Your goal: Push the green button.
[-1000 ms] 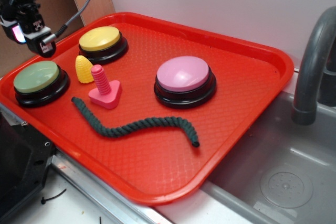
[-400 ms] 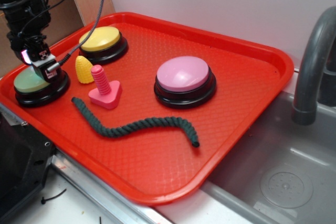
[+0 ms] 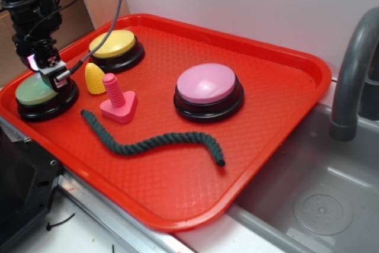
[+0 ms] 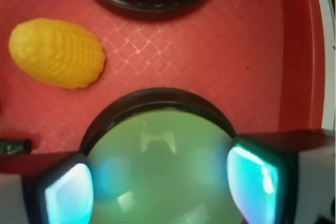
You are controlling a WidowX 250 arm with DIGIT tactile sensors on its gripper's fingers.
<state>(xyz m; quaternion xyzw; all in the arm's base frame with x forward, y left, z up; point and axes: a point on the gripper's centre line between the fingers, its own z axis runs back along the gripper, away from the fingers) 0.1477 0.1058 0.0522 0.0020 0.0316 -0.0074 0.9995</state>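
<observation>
item: gripper (image 3: 52, 78), sitting low over the green button (image 3: 31, 92) at the left end of the red tray (image 3: 284, 122); in the wrist view its 2 fingers (image 4: 65, 192) are standing spread apart, framing the dome at left and right, pinching nothing. whether anything is actually touching the dome is not showing. item: green button (image 4: 163, 166), resting on its black base, near the tray's left rim. item: yellow button (image 3: 112, 44), lying just behind. item: yellow corn toy (image 4: 56, 52), lying close beside the green button. item: pink peg (image 3: 117, 100), dark green rope (image 3: 151, 141), pink button (image 3: 207, 84), all lying further right, apart from the tool. risk, as judged: with fingers spread this wide, they are likely straddling the dome rather than pressing it, so a descent could be landing on the base or tray; an off-centre push could also be sliding off the curved top or nudging the corn.
</observation>
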